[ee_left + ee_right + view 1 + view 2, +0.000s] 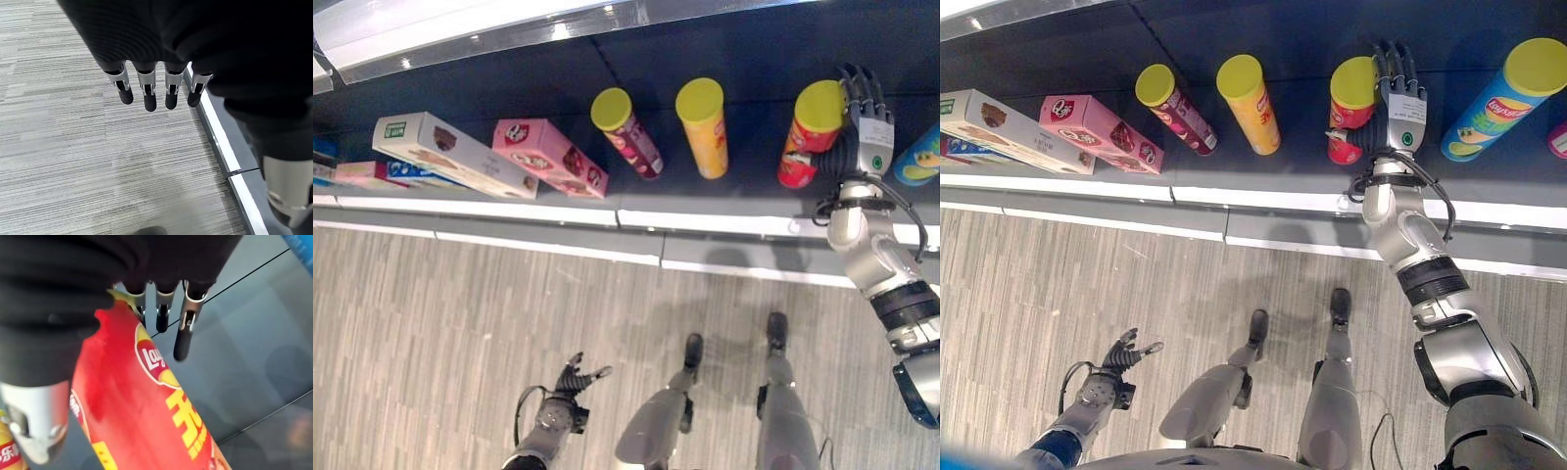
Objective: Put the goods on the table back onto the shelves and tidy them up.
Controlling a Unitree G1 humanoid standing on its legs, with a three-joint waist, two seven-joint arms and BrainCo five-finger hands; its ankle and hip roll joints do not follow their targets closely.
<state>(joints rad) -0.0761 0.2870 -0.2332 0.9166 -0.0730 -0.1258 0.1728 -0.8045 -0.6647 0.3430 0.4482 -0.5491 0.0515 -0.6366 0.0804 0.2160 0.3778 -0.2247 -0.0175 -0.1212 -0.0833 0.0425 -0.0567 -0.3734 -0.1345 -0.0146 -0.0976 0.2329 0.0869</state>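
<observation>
A: Item one, the dark shelf, contents from the robot's left?

B: Long white cardboard box standing upright; pink cardboard box standing just beside it; maroon crisp tube with a yellow lid; yellow crisp tube with a yellow lid; red crisp tube with a yellow lid; blue crisp tube with a yellow lid; pink item furthest right; the four tubes stand apart from one another.

A: Item two, right hand?

B: Raised to the shelf, against the red crisp tube on its right side; the wrist view shows the fingers straight, reaching past the tube's red wall over the shelf, not curled round it; thumb across the tube's near side; so the hand is spread, touching and not clasping.

A: Item three, left hand?

B: Low over the grey striped floor, well apart from the shelf; fingers straight and relaxed, holding nothing.

A: Further stock?

B: Small flat packets at the shelf's far left, partly behind the white box; too small to identify.
</observation>
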